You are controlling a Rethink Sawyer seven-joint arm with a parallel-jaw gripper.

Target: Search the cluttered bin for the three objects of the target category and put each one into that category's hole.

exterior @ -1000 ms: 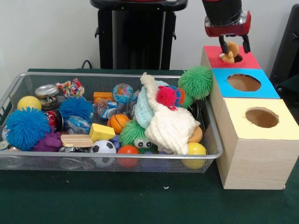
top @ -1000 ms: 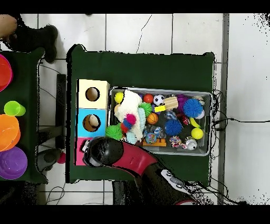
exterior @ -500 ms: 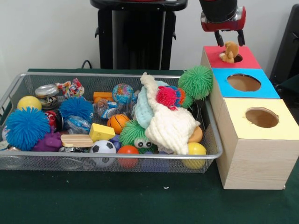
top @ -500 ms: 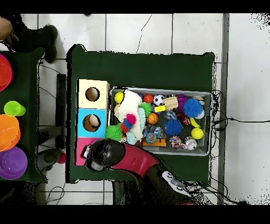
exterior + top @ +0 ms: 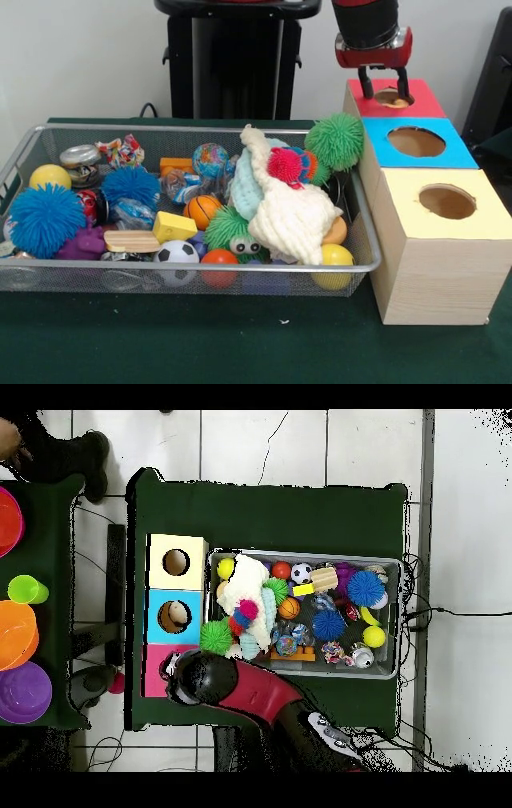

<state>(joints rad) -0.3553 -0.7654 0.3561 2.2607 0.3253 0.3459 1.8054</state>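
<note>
Green table (image 5: 240, 352), tan toy (image 5: 395, 102) (orientation unclear)

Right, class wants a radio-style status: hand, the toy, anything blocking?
Hand open, empty, above the red box. Tan toy sits down in the red box's hole. Nothing in the way; bin packed with clutter.

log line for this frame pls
phase: post-drop | gripper: open, empty, above red box | tan toy: in red hole | blue box, yellow box: untouched | bin: cluttered
</note>
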